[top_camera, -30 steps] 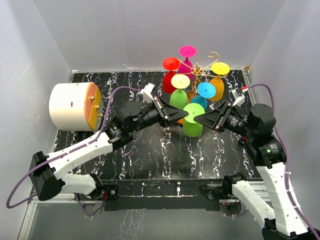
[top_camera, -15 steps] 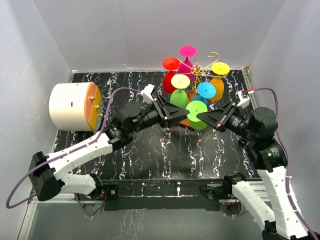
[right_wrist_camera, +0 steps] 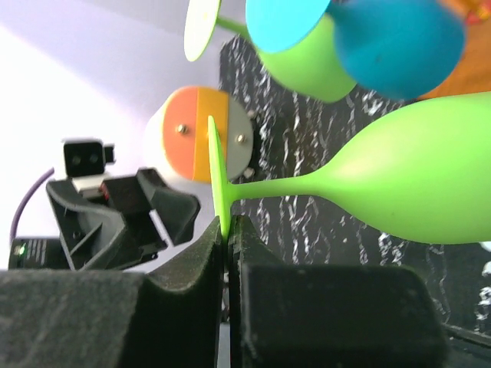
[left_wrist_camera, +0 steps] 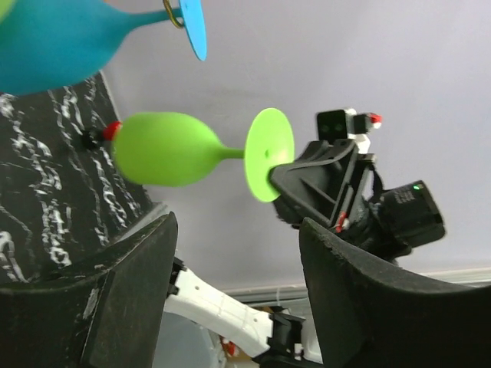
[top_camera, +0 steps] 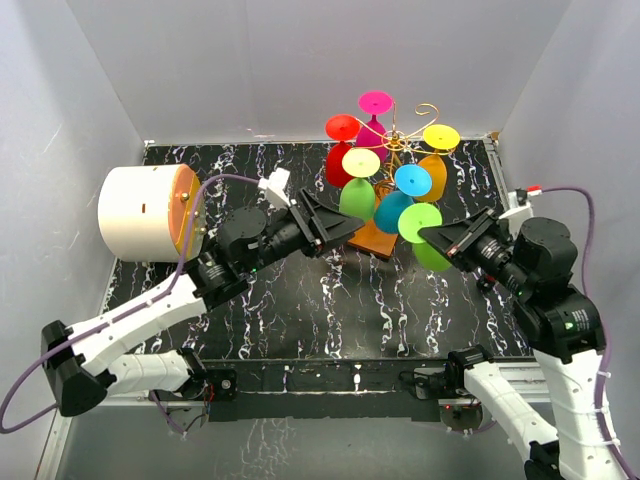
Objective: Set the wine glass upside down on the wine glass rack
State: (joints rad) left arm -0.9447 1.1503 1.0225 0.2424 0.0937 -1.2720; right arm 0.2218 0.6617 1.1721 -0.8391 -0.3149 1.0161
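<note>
1. Lime-green wine glass (right_wrist_camera: 414, 176): its foot rim is pinched tight between the right gripper (right_wrist_camera: 226, 230) fingers.
2. Stem roughly upright, bowl down, same as the hung glasses (top_camera: 412, 180).
3. Glass is just beside the wine glass rack (top_camera: 393, 145), toward the table (top_camera: 300, 290) right edge; rack post lies slightly left of the fingers.
4. Left gripper (left_wrist_camera: 236, 222) is spread, empty, clear of the glass; right arm is nearer.

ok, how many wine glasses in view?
6. Five hang on the rack: red, magenta, orange, green, blue. One lime glass is pinched by its foot in the right gripper. Others could hide behind.
</note>
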